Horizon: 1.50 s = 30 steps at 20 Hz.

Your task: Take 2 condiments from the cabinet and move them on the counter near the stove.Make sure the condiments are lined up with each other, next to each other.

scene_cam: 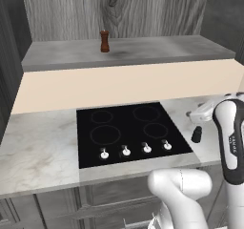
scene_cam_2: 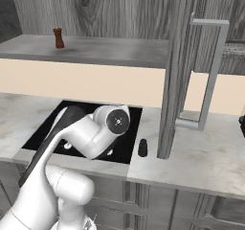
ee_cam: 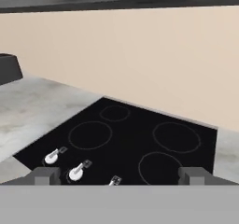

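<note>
The condiments are sitting well apart: the reddish-brown wooden shaker (scene_cam: 104,41) is standing upright on the cabinet's grey stone-like shelf (scene_cam: 157,51), in front of the knotted wood-grain back panel (scene_cam: 114,13), while the black shaker (scene_cam: 196,134) is standing upright on the surface (scene_cam: 38,147) just beside the stove's (scene_cam: 128,128) right edge. From the right base view the same black shaker (scene_cam_2: 142,147) is resting near the front of the marbled slab, between the cooktop and the open cabinet door (scene_cam_2: 174,71) with its long pale handle (scene_cam_2: 210,71).

The gripper (ee_cam: 119,175) is hovering high over the stove (its two dark fingertips (ee_cam: 45,175) are standing spread wide, pinching nothing), looking across the four burner rings toward the plain beige backsplash (ee_cam: 140,55). The silver-white knobs (scene_cam: 136,150) are lining the cooktop's front edge. The pale surface is running on both sides of the stove, with dark drawers (scene_cam: 95,199) sitting beneath it.
</note>
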### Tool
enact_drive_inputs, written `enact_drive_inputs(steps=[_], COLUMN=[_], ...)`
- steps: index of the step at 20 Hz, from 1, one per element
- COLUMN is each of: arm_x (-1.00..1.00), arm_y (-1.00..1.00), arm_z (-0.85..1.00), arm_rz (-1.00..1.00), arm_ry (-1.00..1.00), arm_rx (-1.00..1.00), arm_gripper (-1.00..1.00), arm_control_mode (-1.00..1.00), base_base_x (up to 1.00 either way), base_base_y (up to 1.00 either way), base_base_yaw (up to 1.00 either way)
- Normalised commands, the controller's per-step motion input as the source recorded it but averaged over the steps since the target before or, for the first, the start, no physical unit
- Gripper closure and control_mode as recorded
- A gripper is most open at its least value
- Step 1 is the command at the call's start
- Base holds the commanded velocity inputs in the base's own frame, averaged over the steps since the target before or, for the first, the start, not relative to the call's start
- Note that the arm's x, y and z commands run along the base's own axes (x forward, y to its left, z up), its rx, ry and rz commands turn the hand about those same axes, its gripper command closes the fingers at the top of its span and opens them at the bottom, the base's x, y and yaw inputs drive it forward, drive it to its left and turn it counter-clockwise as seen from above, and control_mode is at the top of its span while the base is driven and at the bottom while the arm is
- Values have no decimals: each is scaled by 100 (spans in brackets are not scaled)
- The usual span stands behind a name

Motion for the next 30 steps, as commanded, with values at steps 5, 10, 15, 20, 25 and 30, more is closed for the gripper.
enact_drive_inputs(steps=[5, 10, 15, 20, 25, 30], arm_x=[-10, 0, 0, 0, 0, -1], arm_y=[21, 16, 20, 2, 6, 35], arm_z=[35, 28, 17, 0, 2, 23], arm_rz=[-5, -2, -2, 0, 0, -4], arm_ry=[7, 3, 0, 0, 0, 0], arm_rx=[-1, -2, -4, 0, 0, 0], arm_gripper=[-100, -100, -100, -100, -100, -100], arm_control_mode=[-100, -100, -100, -100, -100, -100], base_base_x=[0, 0, 0, 0, 0, 0], base_base_y=[0, 0, 0, 0, 0, 0], base_base_yaw=[0, 0, 0, 0, 0, 0])
